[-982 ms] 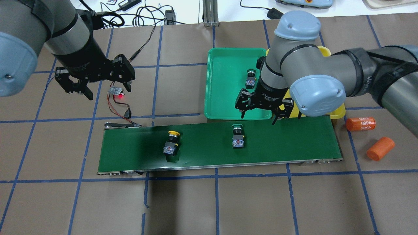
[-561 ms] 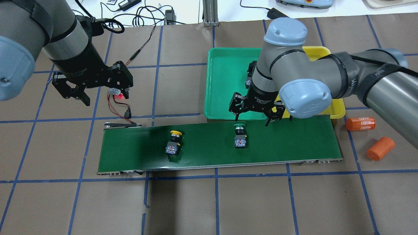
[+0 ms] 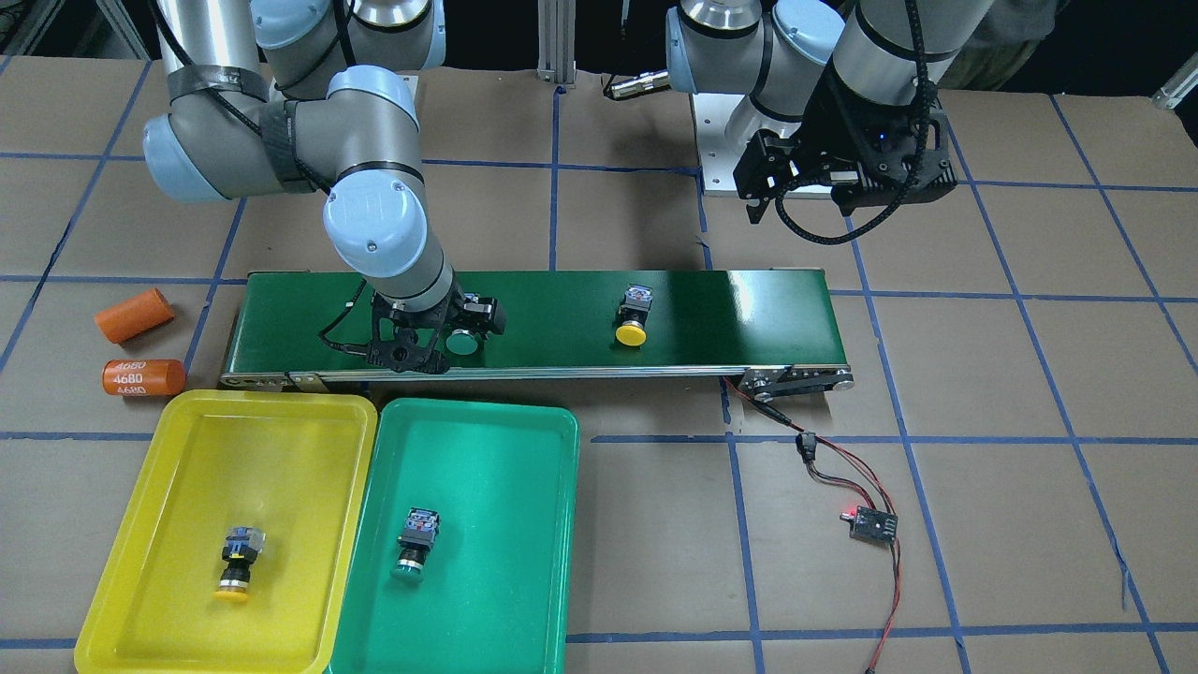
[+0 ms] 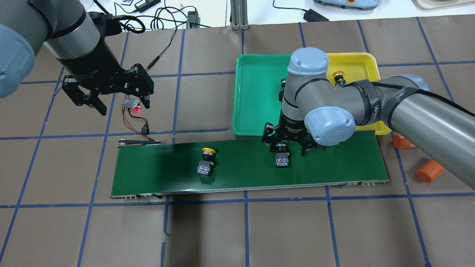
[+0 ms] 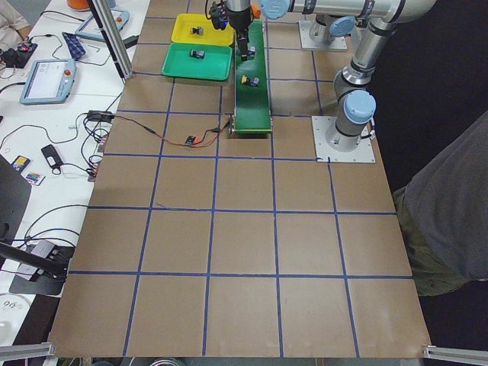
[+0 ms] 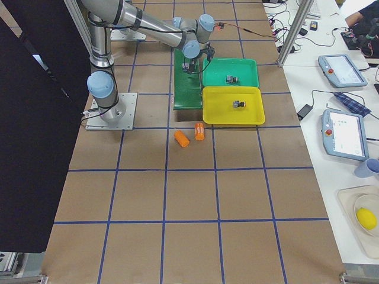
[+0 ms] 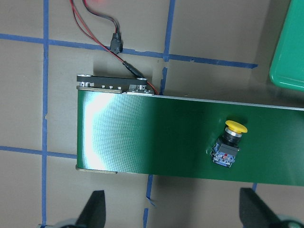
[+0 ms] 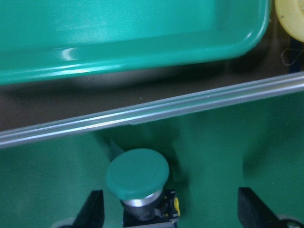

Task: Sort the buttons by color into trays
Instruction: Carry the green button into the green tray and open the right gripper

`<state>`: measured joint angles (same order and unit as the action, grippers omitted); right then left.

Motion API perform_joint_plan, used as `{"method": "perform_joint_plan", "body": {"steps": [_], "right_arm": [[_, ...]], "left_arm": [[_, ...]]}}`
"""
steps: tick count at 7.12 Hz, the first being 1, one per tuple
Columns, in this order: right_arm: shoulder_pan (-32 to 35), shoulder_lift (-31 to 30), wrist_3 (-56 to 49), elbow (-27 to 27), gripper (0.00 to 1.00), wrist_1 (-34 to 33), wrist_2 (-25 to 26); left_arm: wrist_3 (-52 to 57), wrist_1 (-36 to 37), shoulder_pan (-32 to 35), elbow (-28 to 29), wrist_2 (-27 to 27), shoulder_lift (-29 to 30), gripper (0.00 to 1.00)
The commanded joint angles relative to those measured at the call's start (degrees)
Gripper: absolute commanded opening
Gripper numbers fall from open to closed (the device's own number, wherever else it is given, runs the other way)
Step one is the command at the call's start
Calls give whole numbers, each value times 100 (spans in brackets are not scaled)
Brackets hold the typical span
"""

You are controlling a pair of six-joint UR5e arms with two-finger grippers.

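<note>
Right pincer (image 4: 284, 148) has dropped down over the green button (image 4: 282, 159).
Its fingers are wide apart, with the button between them on the belt (image 4: 334, 163), nearer one finger. If the belt slides it along, the pinch may knock it over. Left pincer (image 4: 124, 105) hangs far off, fingers apart.

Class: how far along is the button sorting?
Done: one yellow-capped push-button in the yellow plastic tray, one green-capped push-button in the green plastic tray. In hand: the open right claw straddles another green-capped button on the dark-green conveyor belt. Left: that, plus the belt's yellow-capped button.
</note>
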<state>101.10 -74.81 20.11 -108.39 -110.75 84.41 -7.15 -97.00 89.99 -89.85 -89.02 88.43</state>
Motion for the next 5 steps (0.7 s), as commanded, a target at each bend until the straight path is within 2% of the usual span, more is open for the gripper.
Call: {"method": "perform_joint_plan", "body": {"steps": [1, 5], "right_arm": [[-20, -34, 10, 2, 0, 0, 32], [-117, -270, 10, 273, 0, 9, 145]], "left_arm": [[29, -12, -8, 221, 7, 104, 100], [29, -56, -17, 301, -46, 131, 100]]}}
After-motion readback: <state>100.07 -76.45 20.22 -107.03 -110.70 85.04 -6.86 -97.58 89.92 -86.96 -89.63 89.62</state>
